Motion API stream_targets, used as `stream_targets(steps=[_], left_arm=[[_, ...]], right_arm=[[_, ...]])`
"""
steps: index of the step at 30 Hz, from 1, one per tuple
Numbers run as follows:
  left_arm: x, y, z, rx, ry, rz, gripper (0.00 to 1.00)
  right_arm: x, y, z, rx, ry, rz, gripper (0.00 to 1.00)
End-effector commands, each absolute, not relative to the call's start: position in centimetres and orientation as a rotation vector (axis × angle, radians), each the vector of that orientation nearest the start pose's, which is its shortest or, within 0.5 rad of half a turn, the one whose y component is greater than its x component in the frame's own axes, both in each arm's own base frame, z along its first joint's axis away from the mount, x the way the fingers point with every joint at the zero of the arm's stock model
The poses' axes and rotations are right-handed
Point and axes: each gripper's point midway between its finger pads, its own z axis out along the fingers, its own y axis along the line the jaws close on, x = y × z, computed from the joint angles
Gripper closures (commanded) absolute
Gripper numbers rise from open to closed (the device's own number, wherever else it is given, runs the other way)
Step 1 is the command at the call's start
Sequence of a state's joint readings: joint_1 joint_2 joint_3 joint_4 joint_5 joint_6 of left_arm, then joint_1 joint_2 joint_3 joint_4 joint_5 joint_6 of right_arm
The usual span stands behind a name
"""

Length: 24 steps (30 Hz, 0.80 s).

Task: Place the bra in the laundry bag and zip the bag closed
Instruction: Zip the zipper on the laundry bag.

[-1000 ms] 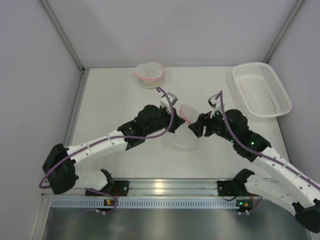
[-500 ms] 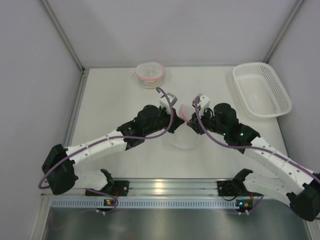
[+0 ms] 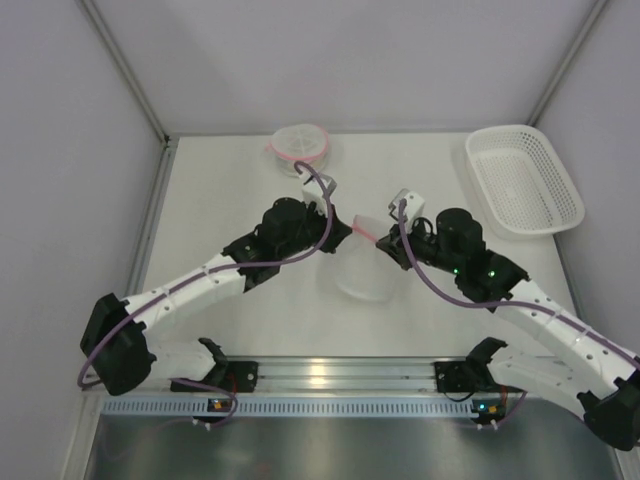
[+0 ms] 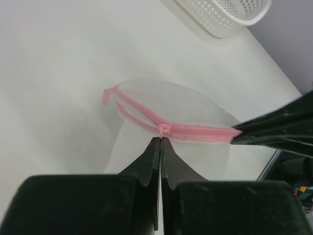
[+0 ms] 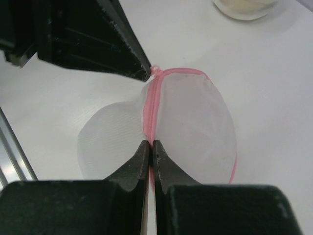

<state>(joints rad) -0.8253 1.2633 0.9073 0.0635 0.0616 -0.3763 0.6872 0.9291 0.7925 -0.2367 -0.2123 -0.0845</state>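
The laundry bag [image 3: 362, 270] sits mid-counter [image 3: 230, 190] between the two grippers, well apart from the white basket [image 3: 523, 178] at the far right and the pink-rimmed round item [image 3: 299, 148] at the back. We cannot pick out the bra through the cloudy mesh. The bag bulges like a dome, so we judge it is inside.

Handling: the mesh looks thin, light and floppy. It will bunch and drag along with any pull unless it is anchored. It is not fragile, but the mesh gives nothing firm to hold. The pink zipper [image 4: 195, 132] is the only stiff line, so we take hold there, at the zipper pull [image 4: 163, 129] and at the seam's end.

Left gripper [image 4: 160, 138]: jaws pressed together on the zipper pull, which is pinched right at the fingertips. Beyond the pull the two pink tapes split apart, so that stretch is open.

Right gripper [image 5: 149, 143]: jaws closed tight on the zipper's closed end, anchoring the bag.

Pose: both arms reach forward and inward from their bases and meet over the bag, nearly tip to tip. The left arm stretches long on a diagonal. The right arm is bent at the elbow with its wrist turned toward the left.
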Motion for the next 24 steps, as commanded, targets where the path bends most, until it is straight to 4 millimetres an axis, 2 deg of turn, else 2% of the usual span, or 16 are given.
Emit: stream_targets(steps=[1, 8, 11, 12, 13, 14, 15, 16, 18, 19, 21, 22, 24], left_arm=[[28.3, -30.6, 26.5, 0.413, 1.831, -0.849, 1.00], [30.1, -28.5, 25.4, 0.372, 1.873, -0.797, 1.00], [29.9, -28.3, 25.8, 0.405, 1.853, -0.797, 1.00], [29.7, -28.3, 26.2, 0.421, 1.836, -0.804, 1.00], [29.4, -28.5, 26.4, 0.453, 1.823, -0.818, 1.00], [29.2, -28.6, 26.6, 0.469, 1.816, -0.824, 1.00], [29.1, -28.6, 26.6, 0.477, 1.813, -0.827, 1.00], [29.0, -28.7, 26.6, 0.487, 1.812, -0.832, 1.00], [28.7, -28.8, 26.5, 0.506, 1.811, -0.842, 1.00], [28.5, -28.8, 26.5, 0.503, 1.812, -0.852, 1.00], [28.2, -29.0, 26.6, 0.517, 1.807, -0.866, 1.00], [28.0, -29.0, 26.8, 0.515, 1.803, -0.872, 1.00], [27.8, -29.1, 26.8, 0.519, 1.802, -0.880, 1.00]], right_arm=[[21.9, 23.4, 24.1, -0.908, 1.691, 0.641, 1.00], [20.0, 22.1, 24.8, -0.887, 1.622, 0.659, 1.00], [20.2, 21.3, 23.7, -0.843, 1.673, 0.625, 1.00], [20.6, 20.9, 23.7, -0.817, 1.694, 0.601, 0.95], [20.8, 20.9, 24.5, -0.791, 1.698, 0.608, 0.75], [20.7, 21.0, 24.6, -0.794, 1.707, 0.613, 0.69], [20.5, 21.5, 25.3, -0.802, 1.693, 0.643, 0.52], [20.5, 21.8, 27.1, -0.797, 1.659, 0.664, 0.43], [20.1, 22.7, 28.3, -0.831, 1.631, 0.714, 0.34], [20.2, 23.0, 30.0, -0.835, 1.597, 0.724, 0.19], [20.4, 24.1, 30.5, -0.885, 1.585, 0.748, 0.14], [20.6, 24.4, 31.4, -0.905, 1.558, 0.744, 0.14], [21.4, 25.7, 30.7, -0.947, 1.566, 0.755, 0.14]])
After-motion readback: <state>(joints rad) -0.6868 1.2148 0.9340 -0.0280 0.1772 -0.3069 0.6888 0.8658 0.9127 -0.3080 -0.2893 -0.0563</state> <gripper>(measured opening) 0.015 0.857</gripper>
